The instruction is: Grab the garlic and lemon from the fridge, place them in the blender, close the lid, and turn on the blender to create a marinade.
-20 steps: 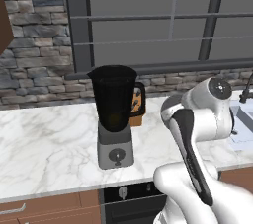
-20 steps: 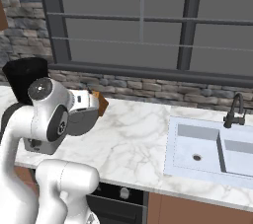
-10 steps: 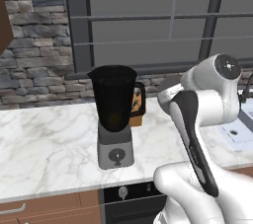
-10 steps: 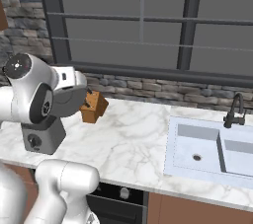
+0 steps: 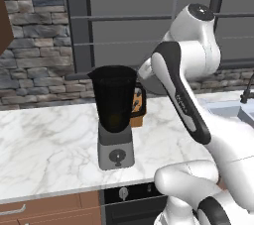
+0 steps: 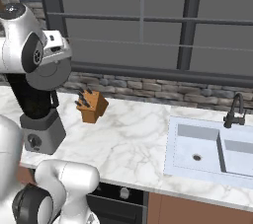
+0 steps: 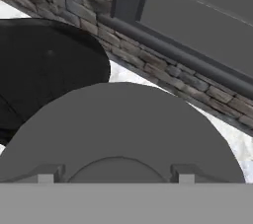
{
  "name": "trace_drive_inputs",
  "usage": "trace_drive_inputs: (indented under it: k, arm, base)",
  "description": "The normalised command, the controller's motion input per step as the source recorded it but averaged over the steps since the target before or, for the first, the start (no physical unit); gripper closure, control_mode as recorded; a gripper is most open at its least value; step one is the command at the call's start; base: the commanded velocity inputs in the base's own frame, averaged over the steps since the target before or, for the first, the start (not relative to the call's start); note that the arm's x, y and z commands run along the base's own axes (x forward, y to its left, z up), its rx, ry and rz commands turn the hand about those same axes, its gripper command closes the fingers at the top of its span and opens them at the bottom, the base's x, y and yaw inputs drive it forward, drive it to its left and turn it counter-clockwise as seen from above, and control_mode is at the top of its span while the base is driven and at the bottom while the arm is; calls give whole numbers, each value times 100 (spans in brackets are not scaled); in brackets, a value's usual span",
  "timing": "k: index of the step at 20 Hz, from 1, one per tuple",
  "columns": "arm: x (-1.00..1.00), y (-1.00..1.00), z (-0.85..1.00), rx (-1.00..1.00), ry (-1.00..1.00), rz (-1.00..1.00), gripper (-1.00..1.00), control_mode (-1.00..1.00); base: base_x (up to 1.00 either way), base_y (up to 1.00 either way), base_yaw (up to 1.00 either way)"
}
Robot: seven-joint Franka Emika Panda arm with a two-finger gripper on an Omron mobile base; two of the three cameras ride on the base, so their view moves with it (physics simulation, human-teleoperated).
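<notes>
Hand view looks past the fingers (image 7: 45,177), two small tips standing well apart, one on each side of a low hump on the lid (image 7: 123,129). The flat grey disc spreads out right in front of them and is gripped there, up in the air and clear of the tabletop (image 7: 227,139). Beyond the fingers and off to the upper left of this view lies the dark round mouth of the blender (image 7: 47,70), uncovered. Its inside is too dark to tell what it holds. The rim of the lid overlaps the near edge of that mouth in the picture, but whether the two touch I cannot tell. Farther beyond the fingers run a stone wall (image 7: 64,1) and the dark frame of a window (image 7: 163,45).

Right base view has the lid (image 6: 48,73) hanging tilted under the white hand, just beside the upper part of the blender (image 6: 37,114) and about level with its top. Past the fingers, on the far side from the blender, a wooden knife block (image 6: 92,106) stands on the marble tabletop (image 6: 128,134), and well beyond that are the sink (image 6: 212,150) and its black faucet (image 6: 236,112).

Left base view shows the blender (image 5: 115,115) upright on the tabletop (image 5: 44,140), jar open, knob facing front, with the knife block (image 5: 138,104) peeking out behind its handle
</notes>
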Motion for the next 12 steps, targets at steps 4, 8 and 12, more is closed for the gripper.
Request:
trace_drive_inputs:
  k: [4,8,12]
  arm:
    - [44,66,0,-20,2,30,100,-100]
    - [35,53,18,-20,0,33,100,-100]
    - [17,57,18,-22,0,32,100,-100]
  base:
    - [0,0,0]
    - [0,0,0]
    - [0,0,0]
